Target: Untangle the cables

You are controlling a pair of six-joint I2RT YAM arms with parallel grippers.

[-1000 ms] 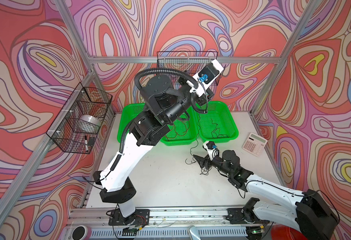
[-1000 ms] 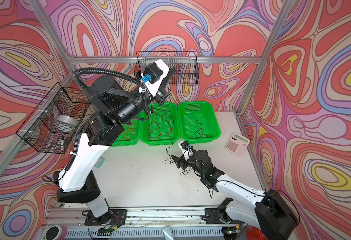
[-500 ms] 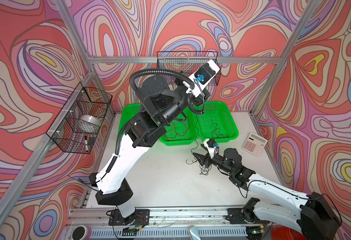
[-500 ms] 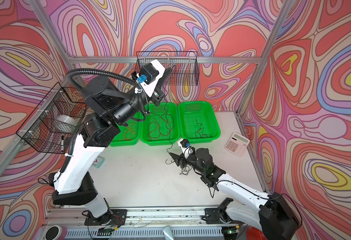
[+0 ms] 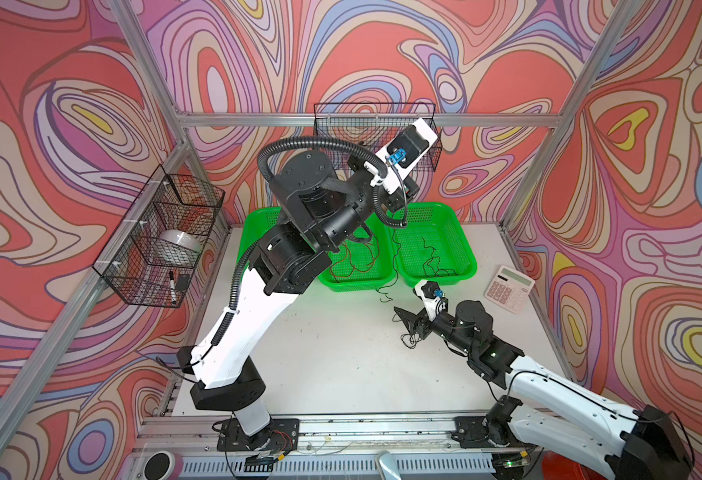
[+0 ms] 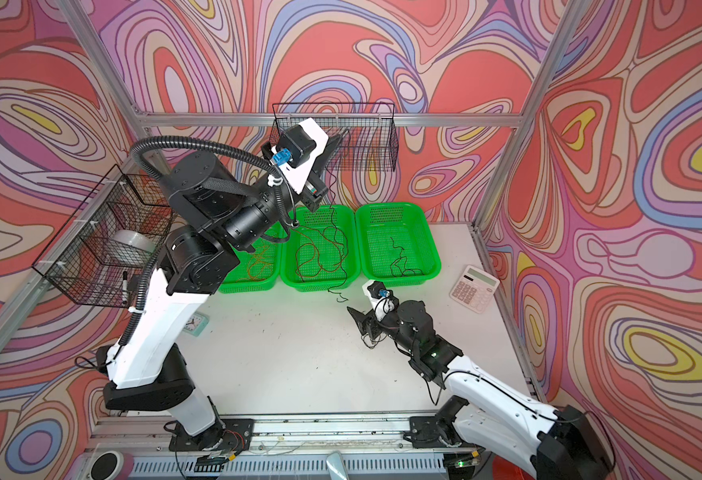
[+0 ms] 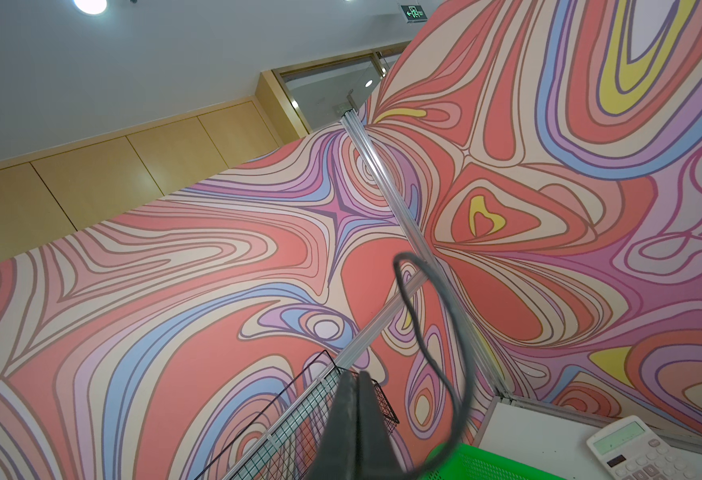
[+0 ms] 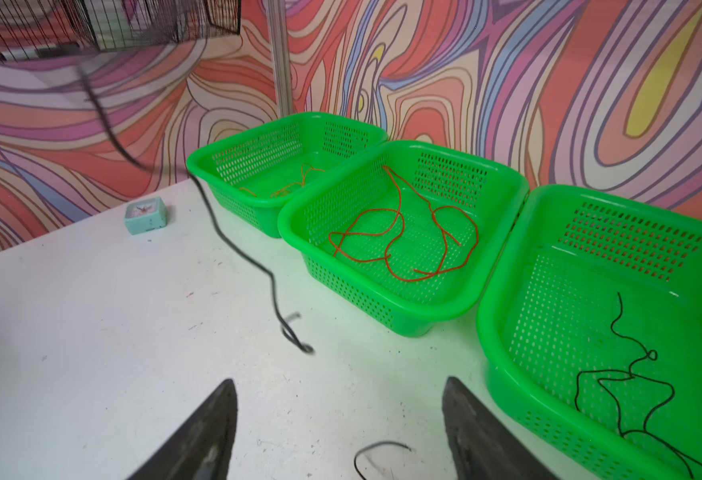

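My left gripper (image 7: 355, 374) is raised high by the back wire basket, shut on a thin black cable (image 6: 332, 195). That cable hangs down over the middle green basket (image 6: 314, 286), and its loose end (image 5: 384, 296) curls on the table. My right gripper (image 8: 338, 380) stands open well above the table. A short black cable piece (image 8: 378, 446) lies between its fingers, untouched. An orange cable (image 8: 295, 185) lies in the left basket, a red one (image 8: 399, 232) in the middle basket and a black one (image 8: 627, 374) in the right basket (image 5: 436, 206).
A white calculator (image 5: 509, 289) lies at the table's right edge. A small mint clock (image 6: 194, 323) sits at the left, near the left arm. Wire baskets hang on the left wall (image 5: 162, 241) and on the back wall (image 5: 374, 124).
The left arm's elbow has swung a little to the left while its gripper stays high with the black cable. The right gripper has barely moved.
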